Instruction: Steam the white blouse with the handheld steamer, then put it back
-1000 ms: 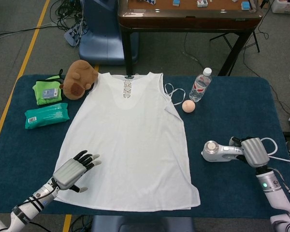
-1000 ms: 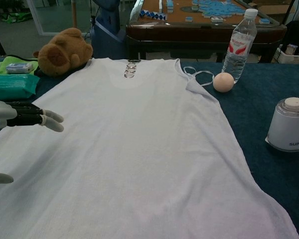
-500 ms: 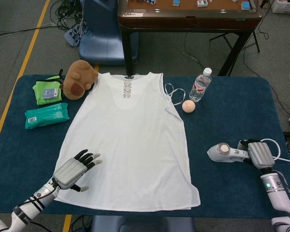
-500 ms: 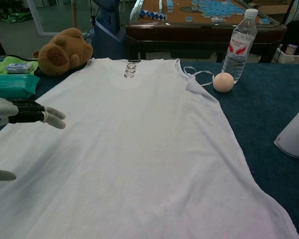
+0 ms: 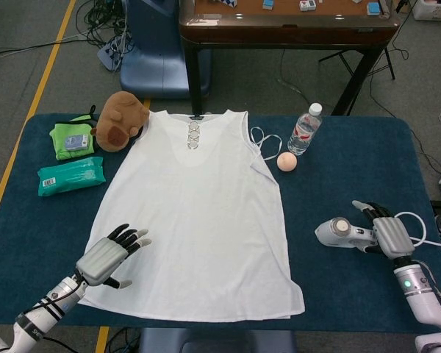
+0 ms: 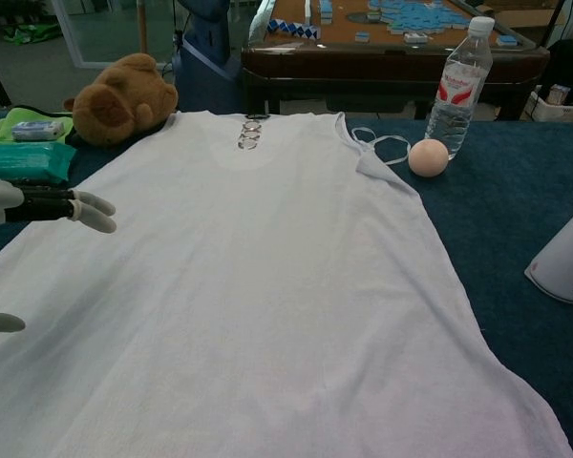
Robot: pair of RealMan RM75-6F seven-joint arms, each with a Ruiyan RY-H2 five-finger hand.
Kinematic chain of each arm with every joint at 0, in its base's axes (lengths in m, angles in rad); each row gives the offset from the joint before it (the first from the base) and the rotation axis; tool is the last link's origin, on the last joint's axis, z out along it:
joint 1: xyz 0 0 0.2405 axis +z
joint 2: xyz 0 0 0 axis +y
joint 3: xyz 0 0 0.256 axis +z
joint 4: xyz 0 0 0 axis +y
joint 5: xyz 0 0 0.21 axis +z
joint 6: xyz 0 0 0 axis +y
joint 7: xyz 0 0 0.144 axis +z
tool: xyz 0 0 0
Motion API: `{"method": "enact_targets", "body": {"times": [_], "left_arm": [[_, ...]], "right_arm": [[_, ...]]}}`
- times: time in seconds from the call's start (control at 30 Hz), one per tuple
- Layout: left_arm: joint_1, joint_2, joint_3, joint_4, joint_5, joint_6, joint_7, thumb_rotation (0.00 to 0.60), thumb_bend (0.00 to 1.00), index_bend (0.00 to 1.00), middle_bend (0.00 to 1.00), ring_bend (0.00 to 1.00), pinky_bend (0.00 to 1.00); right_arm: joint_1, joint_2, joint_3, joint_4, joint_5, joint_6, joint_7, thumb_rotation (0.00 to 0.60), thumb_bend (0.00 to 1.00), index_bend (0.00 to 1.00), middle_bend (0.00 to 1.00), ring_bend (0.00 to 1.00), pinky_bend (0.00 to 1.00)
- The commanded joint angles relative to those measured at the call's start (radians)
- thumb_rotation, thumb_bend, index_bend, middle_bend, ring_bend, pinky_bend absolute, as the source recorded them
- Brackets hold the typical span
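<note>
The white blouse (image 5: 195,213) lies flat on the blue table (image 5: 353,162), neckline at the far side; the chest view shows the blouse (image 6: 258,286) filling most of the frame. The white handheld steamer (image 5: 342,233) lies on its side on the table to the right of the blouse, and the steamer (image 6: 563,269) pokes in at the chest view's right edge. My right hand (image 5: 386,232) sits at the steamer's handle end with its fingers (image 5: 369,209) spread, no grip visible. My left hand (image 5: 106,257) hovers open over the blouse's lower left hem, its fingers (image 6: 72,205) extended.
A brown plush toy (image 5: 121,120), a green packet (image 5: 72,140) and a teal wipes pack (image 5: 70,175) lie left of the blouse. A water bottle (image 5: 304,130) and a peach ball (image 5: 286,162) stand beside its right shoulder. The steamer's white cord (image 5: 419,224) loops behind my right hand.
The steamer tilted and shifted right. My right hand's fingers have come apart off its handle. My left hand drew slightly left and back.
</note>
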Motion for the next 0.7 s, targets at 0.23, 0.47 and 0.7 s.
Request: {"method": "enact_targets", "body": {"times": [0.23, 0.47, 0.7], "left_arm": [[0.036, 0.036, -0.035, 0.015, -0.050, 0.065, -0.067, 0.519, 0.14, 0.12, 0.05, 0.08, 0.00], [0.098, 0.052, -0.072, 0.055, -0.114, 0.160, -0.137, 0.571, 0.14, 0.12, 0.05, 0.08, 0.00], [0.179, 0.031, -0.102, 0.080, -0.191, 0.270, -0.128, 0.600, 0.14, 0.12, 0.05, 0.08, 0.00]], "right_arm": [[-0.019, 0.217, 0.043, -0.358, -0.002, 0.104, -0.172, 0.600, 0.00, 0.11, 0.26, 0.13, 0.17], [-0.064, 0.352, 0.076, -0.583, 0.057, 0.156, -0.363, 0.600, 0.06, 0.23, 0.36, 0.19, 0.19], [-0.112, 0.429, 0.079, -0.746, 0.116, 0.181, -0.525, 0.600, 0.07, 0.27, 0.37, 0.20, 0.19]]}}
